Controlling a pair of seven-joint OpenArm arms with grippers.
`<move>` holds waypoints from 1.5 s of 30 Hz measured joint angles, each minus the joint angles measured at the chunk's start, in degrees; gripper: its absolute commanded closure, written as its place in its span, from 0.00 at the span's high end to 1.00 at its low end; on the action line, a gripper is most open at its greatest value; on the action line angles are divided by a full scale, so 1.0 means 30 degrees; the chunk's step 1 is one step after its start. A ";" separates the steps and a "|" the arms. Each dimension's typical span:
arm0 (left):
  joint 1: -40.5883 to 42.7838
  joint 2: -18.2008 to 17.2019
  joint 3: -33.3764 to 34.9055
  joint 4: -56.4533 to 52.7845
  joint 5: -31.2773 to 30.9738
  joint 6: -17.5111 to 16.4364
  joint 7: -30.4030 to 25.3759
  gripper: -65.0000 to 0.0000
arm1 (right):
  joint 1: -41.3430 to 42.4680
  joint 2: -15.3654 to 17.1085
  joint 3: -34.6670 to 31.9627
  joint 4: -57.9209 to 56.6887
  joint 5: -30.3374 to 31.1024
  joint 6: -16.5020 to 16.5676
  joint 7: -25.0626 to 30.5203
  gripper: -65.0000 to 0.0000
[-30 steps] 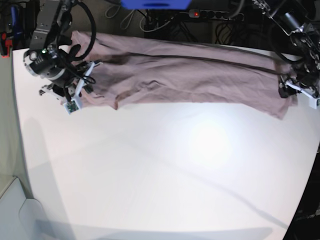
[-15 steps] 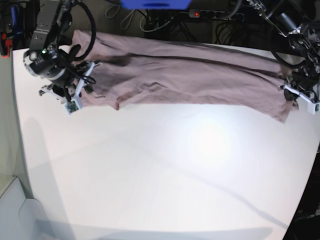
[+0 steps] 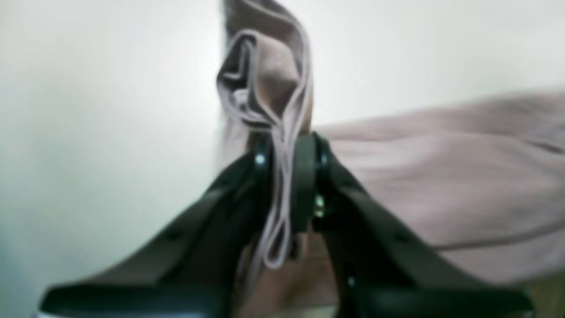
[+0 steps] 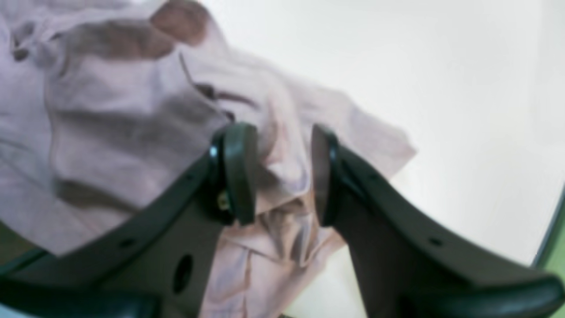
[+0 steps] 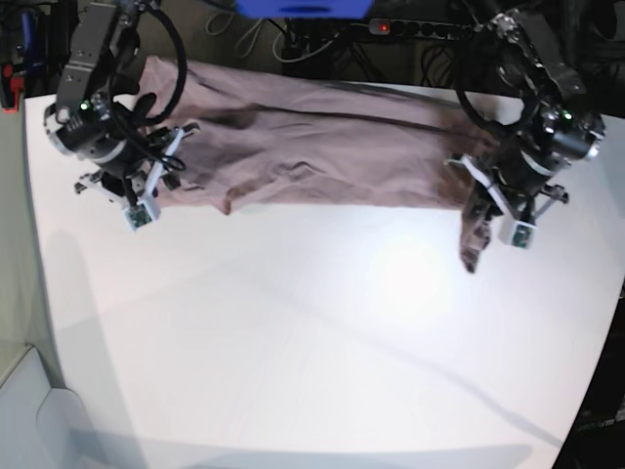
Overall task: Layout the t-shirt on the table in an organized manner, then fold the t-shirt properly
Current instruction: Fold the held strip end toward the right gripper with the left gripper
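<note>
The mauve-brown t-shirt (image 5: 332, 147) lies stretched in a long wrinkled band along the far side of the white table (image 5: 312, 332). My left gripper (image 5: 480, 217), at the right in the base view, is shut on the shirt's right end, and a bunched strip of cloth hangs down from it. In the left wrist view the gripper (image 3: 284, 150) pinches a folded hem of the t-shirt (image 3: 441, 176). My right gripper (image 5: 168, 181) is at the shirt's left end. Its fingers (image 4: 238, 176) are part open around a thick bunch of t-shirt (image 4: 110, 123).
A blue object (image 5: 303, 8), a power strip (image 5: 410, 27) and cables sit behind the table's far edge. A red item (image 5: 10, 83) is at the far left. The table's curved right edge (image 5: 601, 352) runs close to the left arm.
My left gripper has shut on the shirt's right end and carried it inward and toward the near side, so that end now hangs bunched. The right arm has barely moved.
</note>
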 measured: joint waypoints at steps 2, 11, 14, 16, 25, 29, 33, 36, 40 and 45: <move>0.0430 0.0036 0.1872 0.0015 -0.0073 -0.0007 0.0080 0.00 | -0.0007 0.0000 -0.0007 0.0000 -0.0007 0.0000 -0.0036 0.33; 0.1188 0.0029 0.8043 0.0007 0.0095 0.0000 -0.0109 0.00 | 0.0102 -0.0007 -0.0044 0.0000 0.0000 0.0000 -0.0087 0.33; 0.1188 -0.0007 0.8947 0.0007 0.0160 0.0000 -0.0138 0.00 | 0.0102 0.0000 -0.0044 0.0000 -0.0007 0.0000 -0.0087 0.33; 0.1188 -0.0007 0.9129 0.0007 0.0146 0.0000 -0.0138 0.00 | 0.0102 0.0000 -0.0036 0.0000 -0.0007 0.0007 -0.0087 0.33; 0.1158 -0.0066 1.0127 -0.0976 0.2586 0.0000 -0.0197 0.00 | 0.0102 0.0000 -0.0029 0.0000 0.0000 0.0000 -0.0087 0.33; 0.1151 -0.0066 1.0987 -0.1078 0.2601 0.0000 -0.0219 0.00 | 0.0102 0.0007 -0.0029 0.0000 0.0000 0.0007 -0.0080 0.33; 0.1151 0.0007 1.1533 -0.1078 0.2623 0.0000 -0.0357 0.00 | 0.0044 0.0000 -0.0044 0.0000 0.0000 0.0000 -0.0087 0.33; 0.1144 0.0495 1.1460 -0.1078 0.2732 0.0000 -0.0940 0.00 | -0.0015 0.0000 -0.0044 0.0000 0.0000 0.0007 -0.0087 0.33; 0.1173 0.0933 1.1380 -0.1071 0.2885 0.0000 -0.0991 0.00 | -0.0058 0.0000 -0.0044 0.0000 -0.0007 0.0000 -0.0087 0.33; 0.1195 0.1515 1.1562 -0.1078 0.3883 0.2419 -0.1056 0.00 | -0.0066 0.0000 -0.0022 0.0000 0.0000 0.0000 -0.0095 0.33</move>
